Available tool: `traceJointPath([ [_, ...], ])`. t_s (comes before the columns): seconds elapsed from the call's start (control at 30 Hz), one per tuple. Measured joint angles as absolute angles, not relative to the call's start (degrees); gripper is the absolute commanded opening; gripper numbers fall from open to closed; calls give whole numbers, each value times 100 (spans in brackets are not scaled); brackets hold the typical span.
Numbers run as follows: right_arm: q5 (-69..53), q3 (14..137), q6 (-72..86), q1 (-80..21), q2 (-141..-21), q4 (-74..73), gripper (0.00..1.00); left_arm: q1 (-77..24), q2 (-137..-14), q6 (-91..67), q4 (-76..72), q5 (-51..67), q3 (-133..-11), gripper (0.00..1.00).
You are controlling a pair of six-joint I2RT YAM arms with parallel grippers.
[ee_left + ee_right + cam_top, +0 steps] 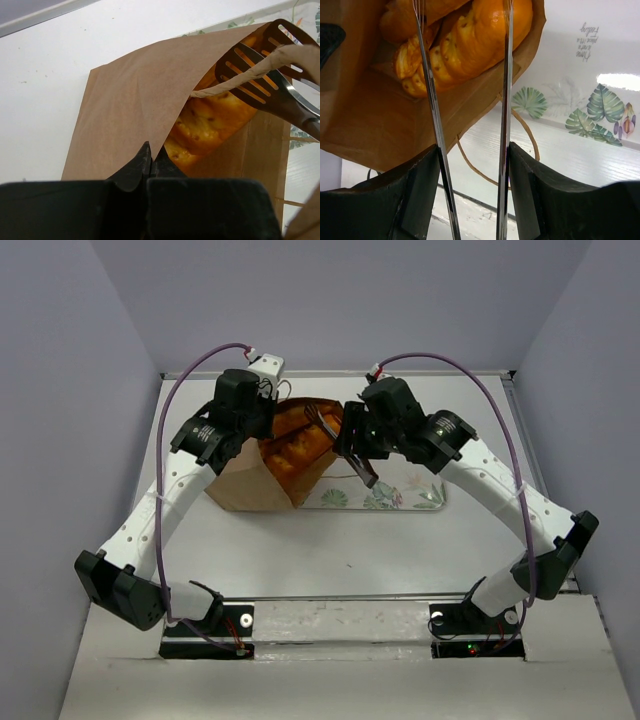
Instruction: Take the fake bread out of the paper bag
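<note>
The brown paper bag [243,488] lies on its side with its mouth toward the right; it also shows in the left wrist view [130,95] and the right wrist view [385,130]. Glossy orange fake bread [293,443] sits inside the mouth [210,125] [470,35]. My left gripper [262,422] [151,150] is shut on the bag's upper edge and holds it up. My right gripper [356,445] [472,155], part open, holds metal slotted tongs [260,75] [506,100]. The tong heads reach into the bag's mouth beside the loaves. A twisted bag handle [240,80] drapes over one tong head.
A clear tray with a leaf print [405,498] [580,100] lies right of the bag, under my right arm. The bag's other loop handle [527,135] hangs over the tray. Grey walls enclose the table on three sides.
</note>
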State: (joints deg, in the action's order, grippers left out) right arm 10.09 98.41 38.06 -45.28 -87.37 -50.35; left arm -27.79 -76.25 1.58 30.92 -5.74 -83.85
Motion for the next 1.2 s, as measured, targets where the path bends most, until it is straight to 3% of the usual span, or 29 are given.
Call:
traceJointPath([
  [0.87,340,10602,3865,-4416,-9657,-4622,57,-2849,-7625,276,3100,-405,-8385,0],
  [1.07,309,10774,3907,-4416,-9677,-4648,40,-2851,-7620,279,3107,-412,-8385,0],
  [1.2,272,10678,3977,-4416,-9677,-4635,39,-2853,-7601,296,3114,-416,-8385,0],
])
